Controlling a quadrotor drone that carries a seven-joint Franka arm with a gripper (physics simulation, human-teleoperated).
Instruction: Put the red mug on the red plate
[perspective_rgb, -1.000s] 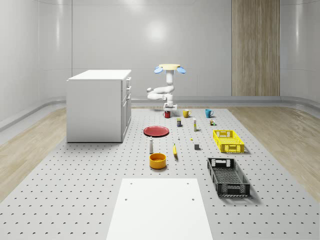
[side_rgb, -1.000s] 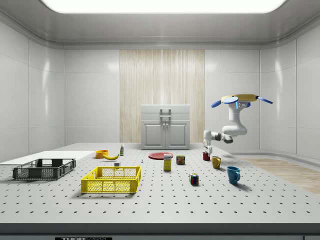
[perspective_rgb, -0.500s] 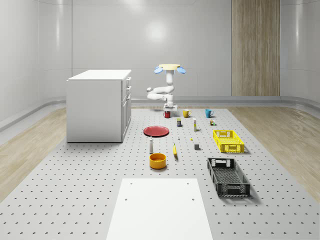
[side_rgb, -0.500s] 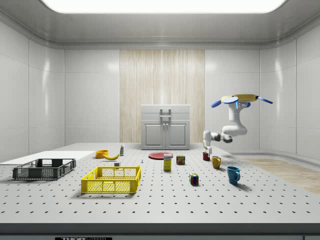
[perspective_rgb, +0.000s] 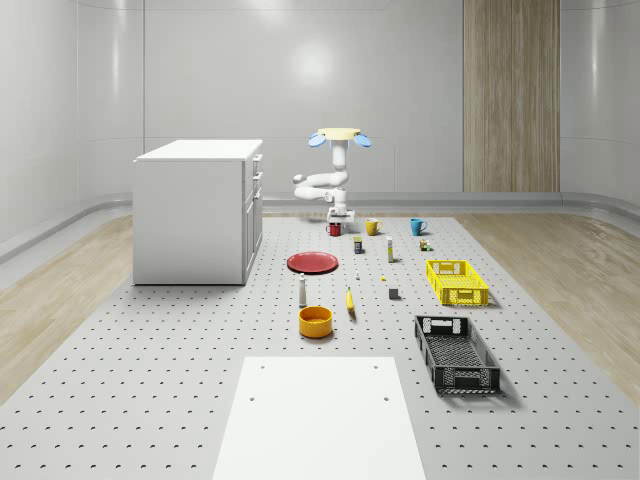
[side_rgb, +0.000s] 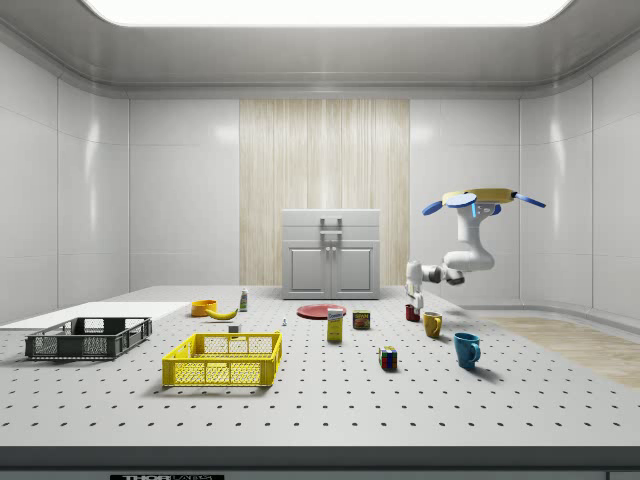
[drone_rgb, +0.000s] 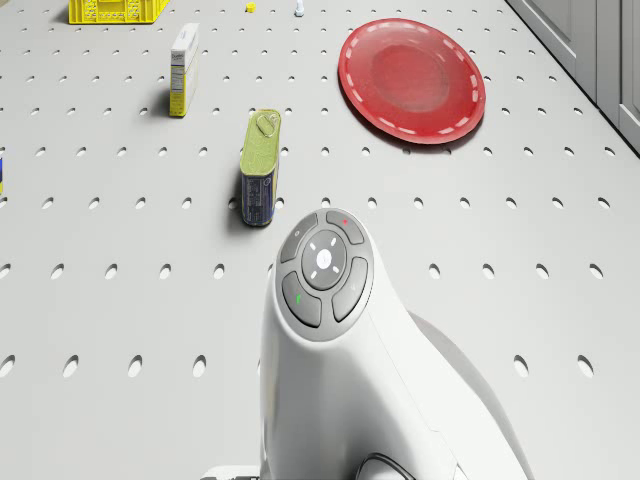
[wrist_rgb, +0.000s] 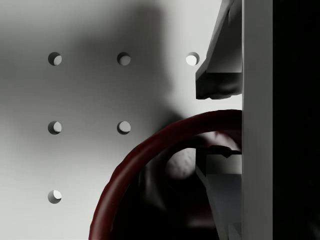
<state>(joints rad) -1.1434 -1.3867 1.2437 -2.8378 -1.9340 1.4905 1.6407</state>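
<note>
The red mug (wrist_rgb: 145, 155) stands on the perforated table at the far end, seen small in the whole-scene view (perspective_rgb: 334, 229) and in the side view (side_rgb: 411, 313). My gripper (wrist_rgb: 222, 122) reaches straight down onto it, one finger (wrist_rgb: 220, 75) outside the rim and the other inside, still open around the mug's wall. The drone (perspective_rgb: 340, 136) hovers above and just behind the mug, with its white arm (drone_rgb: 330, 330) bent down in front of it. The red plate (perspective_rgb: 313, 263) lies flat on the table nearer the whole-scene camera, also seen in the drone view (drone_rgb: 411, 79).
A yellow mug (perspective_rgb: 371, 227) and a blue mug (perspective_rgb: 417, 226) stand to the whole-scene view's right of the red mug. A tin can (drone_rgb: 262, 166) and a small box (drone_rgb: 183, 69) lie near the plate. A white cabinet (perspective_rgb: 200, 210) stands left; a yellow crate (perspective_rgb: 456, 282) right.
</note>
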